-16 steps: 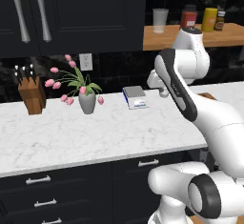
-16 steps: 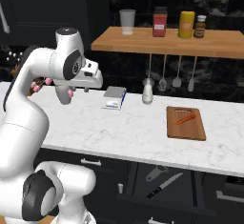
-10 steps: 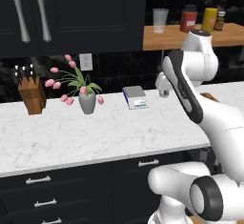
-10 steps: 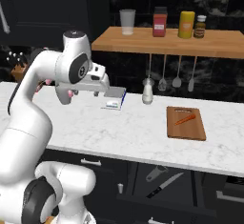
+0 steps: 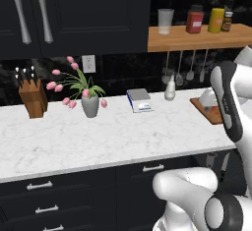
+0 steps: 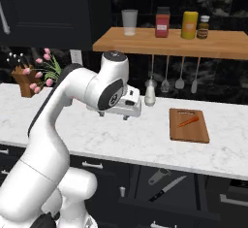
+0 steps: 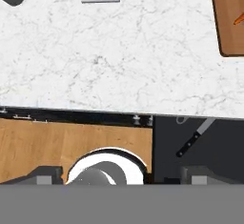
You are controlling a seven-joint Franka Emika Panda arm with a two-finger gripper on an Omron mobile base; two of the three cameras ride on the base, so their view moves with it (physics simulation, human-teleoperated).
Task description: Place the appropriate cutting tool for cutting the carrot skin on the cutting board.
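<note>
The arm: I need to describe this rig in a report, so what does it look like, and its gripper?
The arm is glossy white with rounded, tubular links and dark grey to black rings at the joints. A round cap with a dark centre tops one joint. No loose cables show, but small light markings can be made out. The gripper is a boxy white hand with two small dark jaws.

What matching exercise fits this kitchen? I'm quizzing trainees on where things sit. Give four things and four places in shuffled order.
Things:
1. carrot
2. knife block
3. clear cup
4. black-handled knife

Places:
A. on the wall shelf
B. in the open drawer below the counter
C. on the cutting board
D. at the counter's far left, beside the tulip vase

Pairs: 1-C, 2-D, 3-A, 4-B
</note>
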